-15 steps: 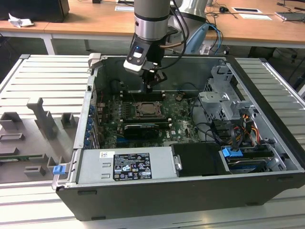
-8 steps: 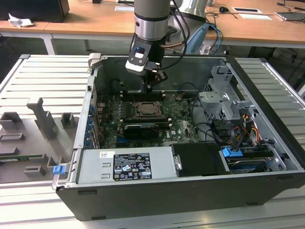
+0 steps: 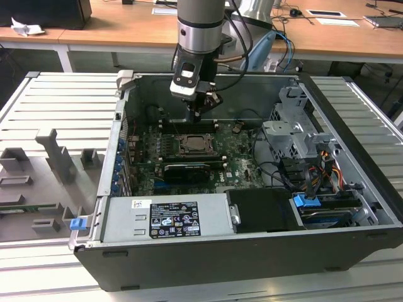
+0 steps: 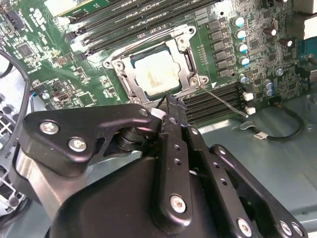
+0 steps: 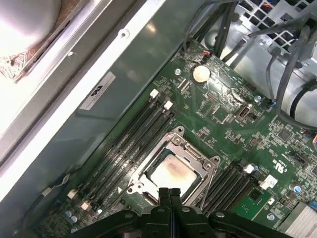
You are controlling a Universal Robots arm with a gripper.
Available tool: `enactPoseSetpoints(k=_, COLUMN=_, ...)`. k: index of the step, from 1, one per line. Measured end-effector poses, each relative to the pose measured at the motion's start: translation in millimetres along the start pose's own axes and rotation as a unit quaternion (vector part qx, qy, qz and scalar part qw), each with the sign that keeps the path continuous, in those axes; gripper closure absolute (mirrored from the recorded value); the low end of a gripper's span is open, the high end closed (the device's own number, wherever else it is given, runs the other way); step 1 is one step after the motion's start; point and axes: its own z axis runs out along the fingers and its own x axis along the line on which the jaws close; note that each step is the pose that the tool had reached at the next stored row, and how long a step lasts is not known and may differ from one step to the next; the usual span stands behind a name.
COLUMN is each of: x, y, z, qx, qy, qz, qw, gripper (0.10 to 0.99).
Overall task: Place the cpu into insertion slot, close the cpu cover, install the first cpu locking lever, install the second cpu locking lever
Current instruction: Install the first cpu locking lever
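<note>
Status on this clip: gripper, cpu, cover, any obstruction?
Gripper shut, nothing in it, poised by cpu. cpu seated, cpu cover down over it. One locking lever angled out, apparently unlatched. Nothing in the way.

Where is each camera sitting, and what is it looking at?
Exterior view: off the arm, above the open computer case, looking down into it; the arm and gripper show.
First wrist view: rides on the arm, looking past the gripper's tip at the cpu.
Second wrist view: also on the arm, behind the gripper's body, facing the same cpu.
Both wrist views share the cpu, the cpu cover and the gripper.
</note>
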Motion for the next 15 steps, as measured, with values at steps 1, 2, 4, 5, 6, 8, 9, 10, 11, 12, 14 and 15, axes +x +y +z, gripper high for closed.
enactPoseSetpoints(k=1, x=0.0, y=0.0, z=0.0, qx=0.0001, qy=0.0002, qz=-0.006, qw=1.0, gripper=0.98)
enactPoseSetpoints(k=2, x=0.0, y=0.0, z=0.0, qx=0.0002, qy=0.0004, qz=-0.01, qw=1.0, gripper=0.98)
enactPoseSetpoints(k=4, x=0.0, y=0.0, z=0.0, qx=0.0004, qy=0.0007, qz=-0.02, qw=0.9998, gripper=0.98)
enactPoseSetpoints(k=5, x=0.0, y=0.0, z=0.0, qx=0.0005, qy=0.0008, qz=-0.023, qw=0.9997, gripper=0.98)
enactPoseSetpoints(k=6, x=0.0, y=0.0, z=0.0, qx=0.0006, qy=0.001, qz=-0.028, qw=0.9996, gripper=0.98)
enactPoseSetpoints(k=8, x=0.1, y=-0.1, z=0.1, qx=0.0008, qy=0.0015, qz=-0.041, qw=0.9992, gripper=0.98)
enactPoseSetpoints(k=9, x=0.1, y=-0.1, z=0.2, qx=0.0009, qy=0.0018, qz=-0.049, qw=0.9988, gripper=0.98)
enactPoseSetpoints(k=10, x=0.1, y=-0.2, z=0.2, qx=0.0011, qy=0.0021, qz=-0.059, qw=0.9983, gripper=0.98)
enactPoseSetpoints(k=11, x=0.1, y=-0.2, z=0.3, qx=0.0013, qy=0.0025, qz=-0.068, qw=0.9977, gripper=0.98)
enactPoseSetpoints(k=12, x=0.1, y=-0.2, z=0.5, qx=0.0016, qy=0.0031, qz=-0.084, qw=0.9964, gripper=0.98)
enactPoseSetpoints(k=14, x=0.1, y=-0.2, z=0.8, qx=0.002, qy=0.0038, qz=-0.104, qw=0.9946, gripper=0.98)
enactPoseSetpoints(k=15, x=0.1, y=-0.2, z=0.9, qx=0.0023, qy=0.0042, qz=-0.117, qw=0.9932, gripper=0.98)
